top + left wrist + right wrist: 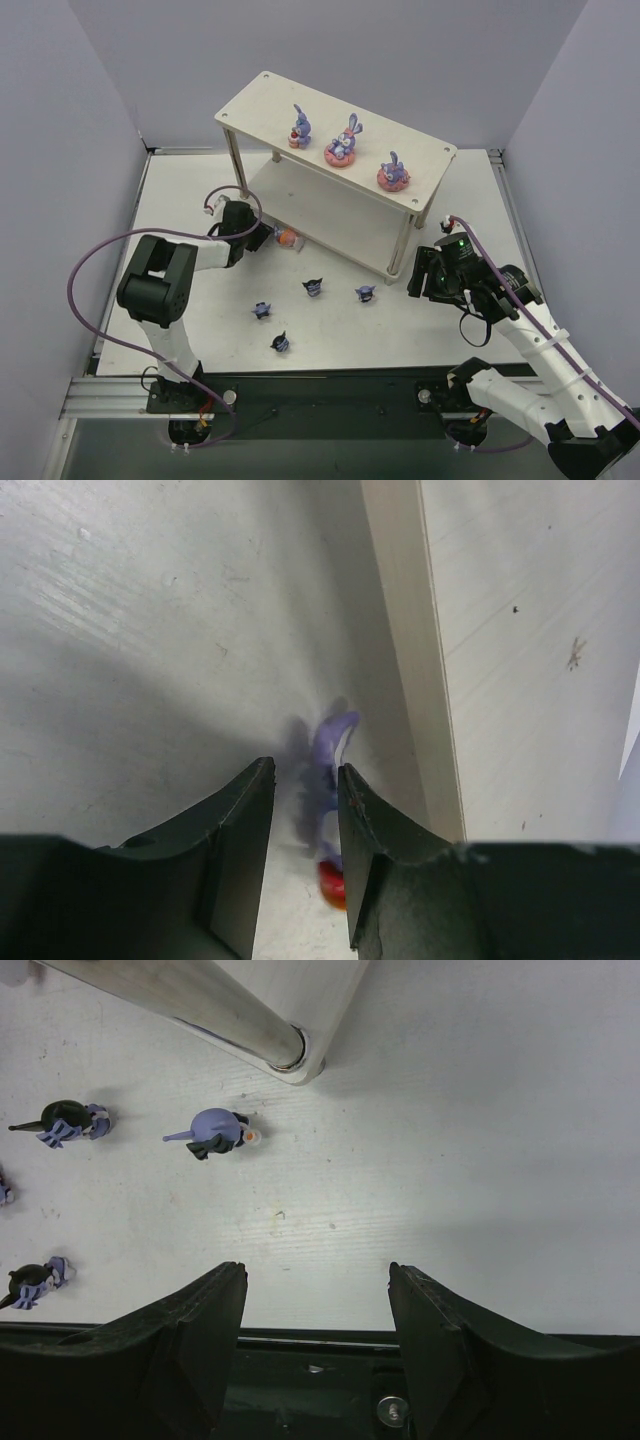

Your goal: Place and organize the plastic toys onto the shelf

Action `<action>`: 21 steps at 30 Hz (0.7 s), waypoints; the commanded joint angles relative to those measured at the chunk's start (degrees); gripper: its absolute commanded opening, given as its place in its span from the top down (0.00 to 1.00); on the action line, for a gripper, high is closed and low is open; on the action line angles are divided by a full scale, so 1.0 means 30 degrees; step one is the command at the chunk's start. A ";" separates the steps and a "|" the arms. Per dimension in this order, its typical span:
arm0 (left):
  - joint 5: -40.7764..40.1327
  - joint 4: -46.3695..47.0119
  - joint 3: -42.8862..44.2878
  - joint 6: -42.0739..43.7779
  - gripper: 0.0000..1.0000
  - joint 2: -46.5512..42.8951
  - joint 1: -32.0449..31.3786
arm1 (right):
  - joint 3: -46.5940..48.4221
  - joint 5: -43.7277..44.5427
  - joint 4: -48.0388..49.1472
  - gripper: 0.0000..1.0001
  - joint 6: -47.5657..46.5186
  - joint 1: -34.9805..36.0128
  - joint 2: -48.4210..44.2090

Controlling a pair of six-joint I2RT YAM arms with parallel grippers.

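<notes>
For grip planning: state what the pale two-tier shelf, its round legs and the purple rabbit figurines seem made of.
Pale two-tier shelf: likely whitewashed wood, matte; faint scratches and specks on its boards.
Round leg: smooth with a long bright sheen, so metal or lacquered wood; unclear which.
Purple rabbit figurines: likely moulded plastic; smooth, solid bright colours.

1. the purple rabbit (328, 755) is blurred, and its lower part is hidden by the left gripper (305, 772); whether it is touched cannot be told.
2. one dark blue figure (3, 1192) is cut off by the left edge.
3. the shelf leg (190, 1000) is cut off by the top edge.
</notes>
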 commanded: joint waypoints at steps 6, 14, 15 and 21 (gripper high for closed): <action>-0.0685 0.1013 0.1251 -0.0196 0.59 0.0680 0.0165 | 0.0614 0.0341 -0.0362 0.40 -0.0196 -0.0062 -0.0090; -0.0510 0.0954 0.1076 0.0009 0.67 0.0885 0.0165 | 0.0672 0.0399 -0.0362 0.40 -0.0166 -0.0062 -0.0237; -0.0509 0.0983 0.1018 0.0067 0.68 0.0943 0.0165 | 0.0701 0.0399 -0.0362 0.40 -0.0166 -0.0062 -0.0266; -0.0041 0.0342 0.0959 0.0739 0.68 0.0535 0.0194 | 0.0731 0.0370 -0.0333 0.40 -0.0166 -0.0033 -0.0325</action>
